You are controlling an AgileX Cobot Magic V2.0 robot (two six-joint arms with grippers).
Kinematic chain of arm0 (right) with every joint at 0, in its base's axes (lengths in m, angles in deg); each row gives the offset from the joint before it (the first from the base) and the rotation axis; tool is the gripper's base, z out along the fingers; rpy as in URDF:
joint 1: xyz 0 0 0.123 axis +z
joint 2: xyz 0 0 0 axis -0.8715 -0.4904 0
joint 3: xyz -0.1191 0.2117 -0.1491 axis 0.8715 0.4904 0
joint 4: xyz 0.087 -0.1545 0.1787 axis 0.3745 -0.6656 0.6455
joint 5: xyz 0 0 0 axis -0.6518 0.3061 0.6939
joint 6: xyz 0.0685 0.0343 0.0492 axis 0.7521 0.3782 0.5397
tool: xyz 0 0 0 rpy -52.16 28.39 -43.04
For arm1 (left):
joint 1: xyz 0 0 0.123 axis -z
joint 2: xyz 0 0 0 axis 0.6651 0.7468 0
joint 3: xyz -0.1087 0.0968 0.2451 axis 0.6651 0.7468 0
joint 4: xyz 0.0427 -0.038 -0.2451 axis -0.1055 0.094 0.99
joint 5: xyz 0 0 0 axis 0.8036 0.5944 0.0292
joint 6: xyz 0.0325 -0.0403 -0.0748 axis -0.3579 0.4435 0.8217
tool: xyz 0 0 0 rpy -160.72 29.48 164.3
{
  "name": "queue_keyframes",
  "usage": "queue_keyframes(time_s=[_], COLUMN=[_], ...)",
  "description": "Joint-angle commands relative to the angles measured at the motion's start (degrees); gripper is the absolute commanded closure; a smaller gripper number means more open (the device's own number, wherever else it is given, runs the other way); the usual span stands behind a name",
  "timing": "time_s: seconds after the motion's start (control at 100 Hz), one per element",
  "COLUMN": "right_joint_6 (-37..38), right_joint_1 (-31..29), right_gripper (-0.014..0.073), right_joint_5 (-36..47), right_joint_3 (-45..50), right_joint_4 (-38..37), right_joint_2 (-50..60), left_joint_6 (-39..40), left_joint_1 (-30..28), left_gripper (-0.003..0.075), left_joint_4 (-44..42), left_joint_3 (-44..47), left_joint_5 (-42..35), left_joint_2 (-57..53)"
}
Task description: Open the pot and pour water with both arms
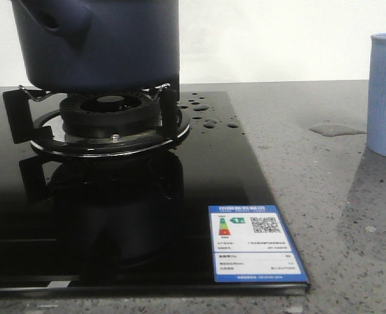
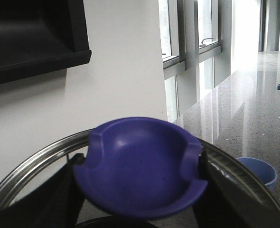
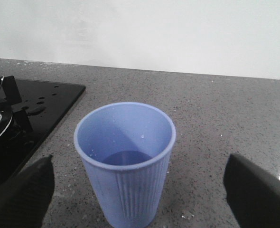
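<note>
Item 1, pot [image 1: 101, 42]: dark navy, straight-sided, seated on the burner grate [image 1: 108, 114] of a black glass hob [image 1: 199, 170] at the far left of the grey speckled worktop [image 1: 337, 196]; its stubby side stub [image 1: 55, 19] points left and toward the near edge. Item 2, lid knob [image 2: 142, 164]: deep blue, dished, set in a metal-rimmed lid [image 2: 21, 178]; the left tool [image 2: 140, 175] is clamped on it, 1 dark finger on each flank, so the lid is in the left arm's keeping. The wrist view does not show whether the lid sits on the pot or is lifted clear of it. Item 3, cup [image 3: 125, 161]: pale blue, ribbed, upright on the worktop well to the right of the hob, a little liquid in its bottom. The right tool [image 3: 140, 190] stands spread wide, 1 finger on either side of the cup, neither touching it. Governing relation: cup lies right, pot lies left, so the right arm is the nearer to the cup and any pour must cross leftward or rightward between them. Water drops [image 1: 206, 114] bead the hob's far right corner; a small puddle [image 1: 337, 129] lies beside the cup.
</note>
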Motion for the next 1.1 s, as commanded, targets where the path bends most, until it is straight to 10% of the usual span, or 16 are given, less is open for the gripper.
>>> queue_keyframes(time_s=[0.0, 1.09], right_joint_6=[-0.4, 7.41], right_joint_1=[1.64, 11.7], right_gripper=[-0.006, -0.006], right_joint_5=[6.72, 32.11], right_joint_3=[-1.48, -1.48], right_joint_4=[0.46, -2.28], right_joint_2=[-2.98, -26.27], left_joint_6=[0.65, 1.0], left_joint_1=[-0.1, -0.1], left_gripper=[0.0345, 0.0346], left_joint_4=[6.54, 6.54], left_joint_3=[-2.02, -2.02], left_joint_5=[2.18, 2.8], left_joint_2=[-1.66, -1.66])
